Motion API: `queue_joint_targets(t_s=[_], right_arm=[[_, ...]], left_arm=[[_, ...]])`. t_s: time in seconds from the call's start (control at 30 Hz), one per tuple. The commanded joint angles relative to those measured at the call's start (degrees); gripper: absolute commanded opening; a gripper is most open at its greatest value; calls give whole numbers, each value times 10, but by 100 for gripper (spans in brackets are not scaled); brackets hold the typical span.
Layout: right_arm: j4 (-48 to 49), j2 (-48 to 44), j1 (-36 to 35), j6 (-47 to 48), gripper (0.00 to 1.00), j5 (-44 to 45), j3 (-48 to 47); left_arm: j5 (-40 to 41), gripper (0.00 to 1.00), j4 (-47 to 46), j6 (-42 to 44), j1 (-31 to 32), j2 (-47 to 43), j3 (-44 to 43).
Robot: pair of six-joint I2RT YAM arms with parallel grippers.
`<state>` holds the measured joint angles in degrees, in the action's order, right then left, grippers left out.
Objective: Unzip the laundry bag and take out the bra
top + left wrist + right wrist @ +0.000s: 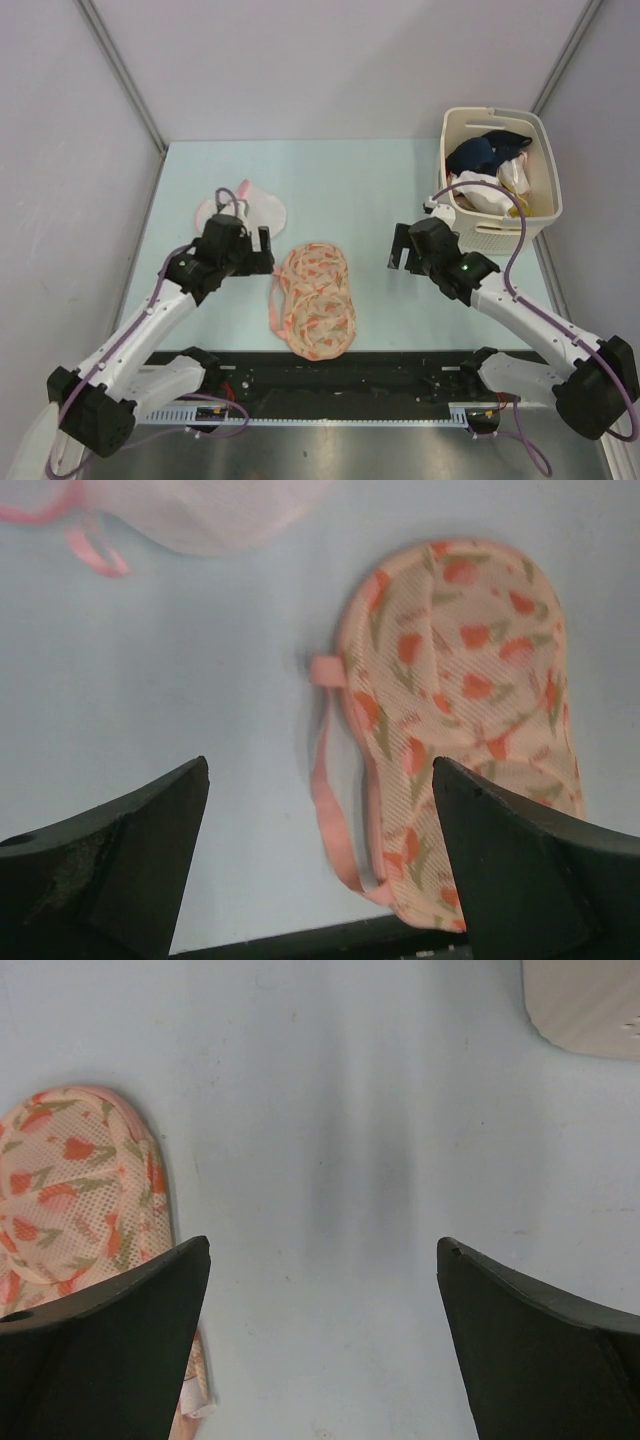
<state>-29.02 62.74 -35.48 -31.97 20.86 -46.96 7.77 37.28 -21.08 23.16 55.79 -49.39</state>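
Note:
The laundry bag (pixel 317 299) lies flat on the pale blue table between the arms, an oval cream-peach pouch with orange-red print and a pink loop (pixel 330 810) on its left side. It also shows in the left wrist view (pixel 465 710) and at the left edge of the right wrist view (pixel 70 1185). The bag looks closed and the bra is hidden. My left gripper (pixel 262 250) is open and empty, hovering just left of the bag's far end. My right gripper (pixel 400 248) is open and empty, to the right of the bag.
A white round mesh cloth (pixel 242 209) with pink edge lies behind the left gripper. A cream basket (pixel 541 215) with navy and white garments stands at the back right, its corner visible in the right wrist view (pixel 585 1005).

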Motion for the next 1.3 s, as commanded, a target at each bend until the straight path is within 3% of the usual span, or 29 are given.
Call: queue_joint_targets(t_s=[0.0, 0.23, 0.63, 0.73, 0.83, 0.87, 1.1, 1.27], right_arm=[[16, -24, -11, -22, 100, 13, 4], [15, -34, -20, -27, 100, 9, 12], [14, -75, -34, -39, 100, 24, 29], [20, -88, -39, -28, 99, 29, 29], [24, -85, -42, -30, 99, 21, 30], [25, -83, -47, -34, 98, 8, 35], [101, -40, -133, -71, 94, -53, 92], [126, 7, -235, -87, 93, -4, 94]], left_arm=[[17, 96, -18, -108, 88, 26, 56], [2, 88, -105, -203, 142, 67, 126], [-10, 61, -263, -213, 143, 143, 191], [-35, 49, -289, -216, 143, 183, 184], [-50, 22, -287, -212, 143, 205, 163], [-49, 2, -278, -208, 143, 204, 155], [-12, 0, -196, -174, 142, 142, 60], [14, 0, -177, -177, 142, 134, 18]])
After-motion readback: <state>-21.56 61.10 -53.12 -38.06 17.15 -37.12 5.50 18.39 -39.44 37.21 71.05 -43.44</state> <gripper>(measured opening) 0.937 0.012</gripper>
